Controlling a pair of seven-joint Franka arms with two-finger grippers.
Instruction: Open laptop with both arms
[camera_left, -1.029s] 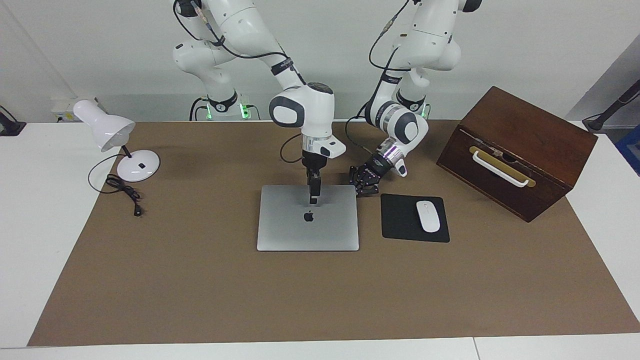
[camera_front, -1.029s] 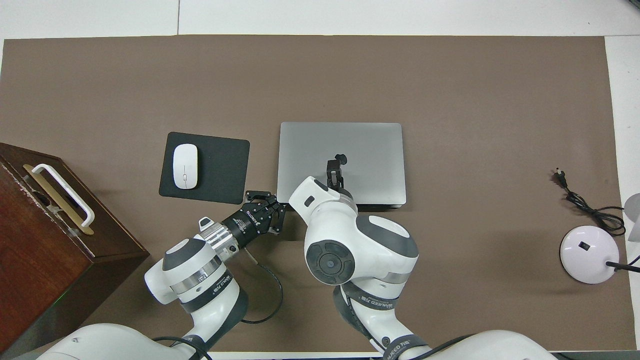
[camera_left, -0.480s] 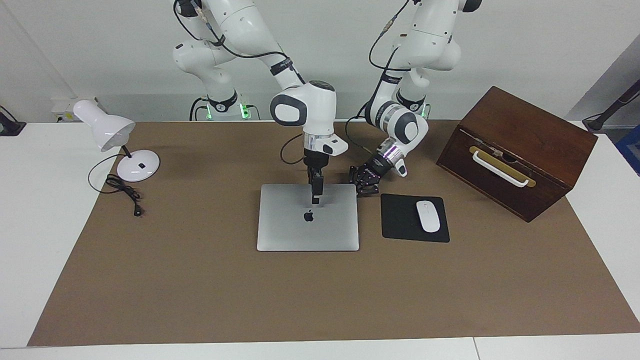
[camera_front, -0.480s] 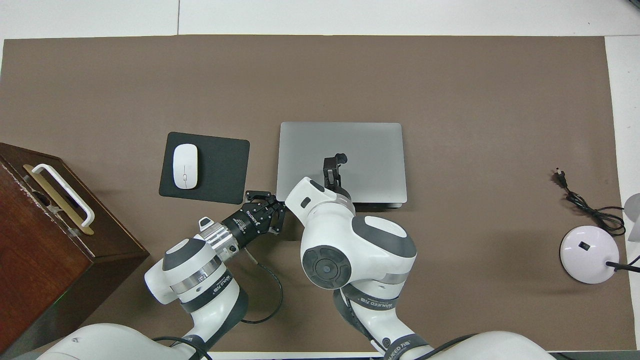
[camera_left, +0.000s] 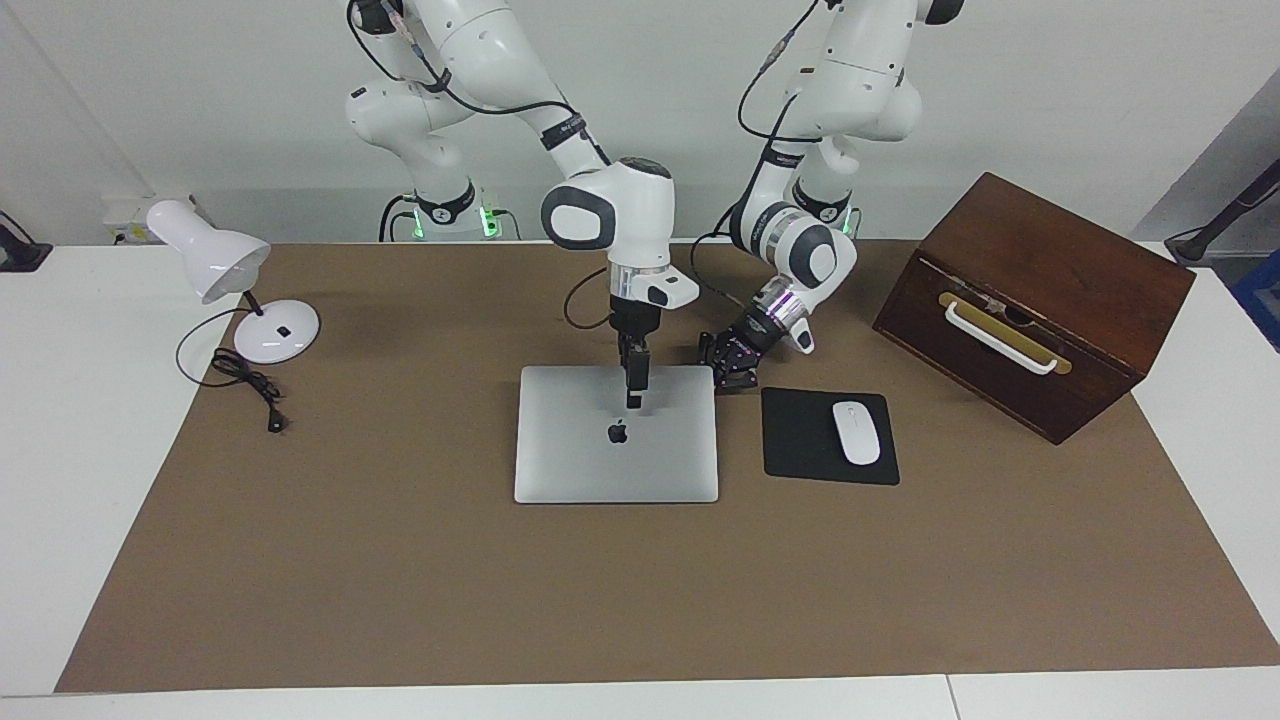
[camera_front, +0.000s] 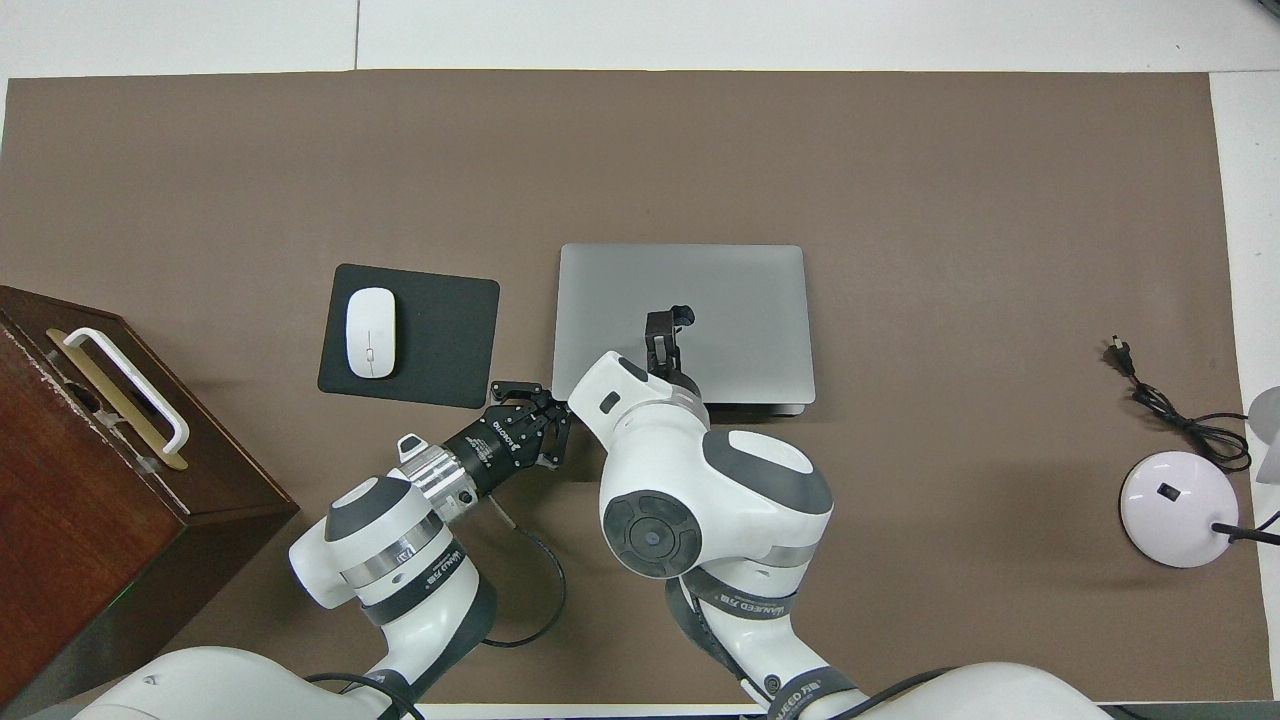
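Observation:
The silver laptop (camera_left: 580, 450) (camera_front: 740, 290) lies on the brown mat with its apple logo up. Its lid is lifted a little at the edge nearest the robots, where a strip of the base shows below it in the overhead view. My right gripper (camera_left: 629, 400) (camera_front: 668, 330) points down at a slant, its tip over the lid near the logo. My left gripper (camera_left: 720, 379) (camera_front: 562, 416) is shut and slants down to the laptop's corner nearest the robots, toward the left arm's end. Whether it touches the lid's edge I cannot tell.
Beside the laptop, toward the left arm's end, a black mouse pad (camera_left: 800, 440) carries a white mouse (camera_left: 857, 432). A brown wooden box (camera_left: 1030, 300) with a white handle stands past it. A white desk lamp (camera_left: 255, 300) and its cord sit at the right arm's end.
The lid's edge nearest the robots has come up slightly. The right arm's wrist has risen a little with it, and the left gripper has stayed still at the corner.

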